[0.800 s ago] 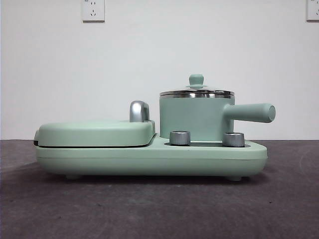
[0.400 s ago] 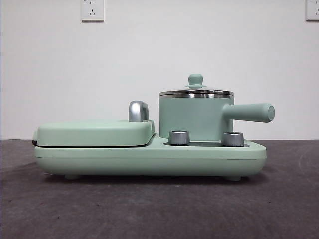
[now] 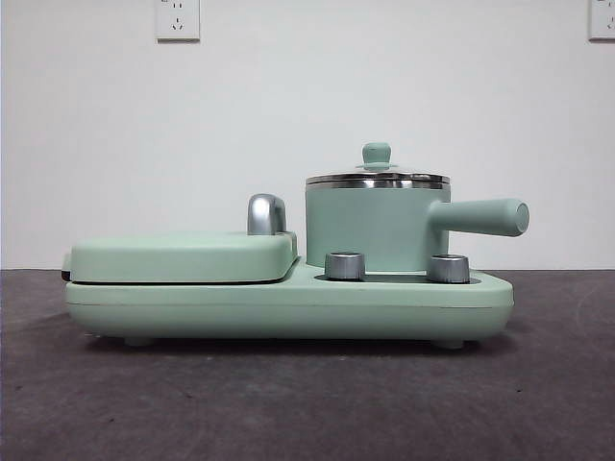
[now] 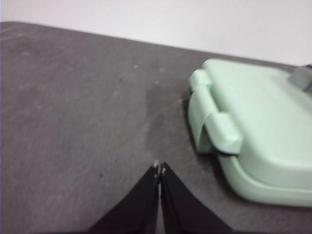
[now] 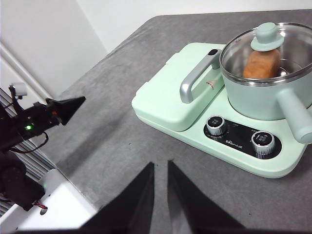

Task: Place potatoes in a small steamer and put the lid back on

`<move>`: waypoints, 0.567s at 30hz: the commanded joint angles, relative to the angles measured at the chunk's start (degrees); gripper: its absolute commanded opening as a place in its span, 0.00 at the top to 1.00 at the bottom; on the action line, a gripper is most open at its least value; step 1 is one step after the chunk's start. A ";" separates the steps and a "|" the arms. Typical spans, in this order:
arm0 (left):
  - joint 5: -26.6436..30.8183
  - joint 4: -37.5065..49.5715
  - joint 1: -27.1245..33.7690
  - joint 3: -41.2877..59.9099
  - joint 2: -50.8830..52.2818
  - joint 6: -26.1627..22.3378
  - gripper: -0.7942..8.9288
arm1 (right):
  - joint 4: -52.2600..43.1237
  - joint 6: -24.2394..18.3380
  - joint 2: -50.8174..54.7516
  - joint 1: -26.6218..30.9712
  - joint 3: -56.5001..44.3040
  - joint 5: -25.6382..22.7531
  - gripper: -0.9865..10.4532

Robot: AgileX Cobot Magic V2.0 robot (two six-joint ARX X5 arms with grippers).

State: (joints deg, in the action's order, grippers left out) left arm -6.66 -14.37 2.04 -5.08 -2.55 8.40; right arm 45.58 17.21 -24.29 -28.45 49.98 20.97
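Above the dark grey table [image 4: 73, 122], left gripper [image 4: 159, 169]: black jaws pressed together at the tips, holding nothing, touching nothing, hovering just beside the hinged end of the flat mint-green griddle cover [image 4: 253, 122]. Seen from the right wrist view as a black pointed tip [image 5: 66, 108] well off the appliance's griddle side.

Right gripper [image 5: 160, 168]: black jaws parted by a narrow slot, empty, hanging over bare table near the front of the mint-green appliance base [image 5: 195, 141], apart from it.

Outward from there: two steel-ringed dials [image 5: 216, 125] on the base front, chrome arched griddle handle [image 5: 195, 80] beside the pot. Mint-green cylindrical steamer pot with steel rim [image 3: 377, 229] seated on the base behind the dials, long straight side handle [image 3: 480, 217] sticking out sideways. Round clear-glass lid with steel rim and mint-green knob [image 5: 267, 36] sitting flat on the pot, closed. Orange-brown egg-shaped potato [image 5: 261, 63] inside the pot, visible through the glass, under the knob; hidden by the pot wall in the front view.

Front view: no arm in shot. White wall sockets [image 3: 178, 19] high on the wall behind.

Versus half a second ago, front view: same layout, lid on, pot and griddle unmoved. Versus one second ago: appliance sits marginally further left in frame, otherwise identical.
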 commanded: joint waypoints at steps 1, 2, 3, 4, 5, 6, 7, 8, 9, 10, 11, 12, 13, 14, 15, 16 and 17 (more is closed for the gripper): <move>0.55 0.68 0.13 1.16 0.33 -0.39 0.91 | -0.63 0.15 -0.17 -0.35 0.37 0.02 0.88; 0.63 0.68 0.13 1.62 0.44 -0.37 0.91 | -0.66 0.15 -0.17 -0.35 0.37 0.02 0.88; 0.74 0.68 0.13 2.01 0.50 -0.39 0.91 | -0.66 0.15 -0.17 -0.35 0.37 0.02 0.88; 0.96 0.68 0.13 2.27 0.50 -0.39 0.91 | -0.63 0.15 -0.17 -0.35 0.37 0.02 0.88; 1.51 0.68 0.13 2.51 0.50 -0.39 0.91 | -0.66 0.15 -0.17 -0.35 0.37 0.02 0.88; 2.38 0.66 0.07 2.71 0.50 -0.42 0.91 | -0.66 0.15 -0.17 -0.35 0.37 0.02 0.88; 3.19 0.68 -0.13 2.93 0.50 -0.42 0.91 | -0.66 0.15 -0.17 -0.35 0.37 0.02 0.88; 4.26 0.72 -0.46 3.23 0.50 -0.42 0.91 | -0.66 0.15 -0.17 -0.35 0.37 0.02 0.88; 5.27 0.83 -0.77 3.32 0.48 -0.46 0.91 | -0.66 0.15 -0.17 -0.35 0.37 0.02 0.88; 6.14 1.07 -0.96 3.37 0.52 -0.63 0.91 | -0.63 0.15 -0.17 -0.35 0.37 0.02 0.88; 6.84 1.51 -1.14 3.56 0.55 -0.68 0.91 | -0.66 0.13 -0.17 -0.35 0.37 0.02 0.88; 7.08 2.36 -1.31 3.87 0.57 -0.90 0.91 | -0.66 0.15 -0.17 -0.35 0.37 0.02 0.88; 7.08 3.37 -1.40 4.24 0.68 -1.03 0.91 | -0.66 0.15 -0.17 -0.35 0.37 0.02 0.88; 7.10 3.41 -1.49 4.37 1.03 -1.42 0.91 | -0.66 0.15 -0.17 -0.35 0.37 0.02 0.88; 7.10 3.41 -1.73 4.37 1.36 -1.46 0.91 | -0.66 0.15 -0.17 -0.35 0.37 0.02 0.88; 7.13 3.41 -1.90 4.37 1.79 -1.49 0.91 | -0.66 0.13 -0.17 -0.35 0.37 0.02 0.88; 7.15 3.41 -2.03 4.37 2.29 -1.62 0.91 | -0.63 0.13 -0.17 -0.35 0.37 0.02 0.88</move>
State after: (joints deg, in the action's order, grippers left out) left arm 0.27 -10.48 0.10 -1.87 -0.49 7.86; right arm 45.58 17.21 -24.29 -28.45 49.98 20.97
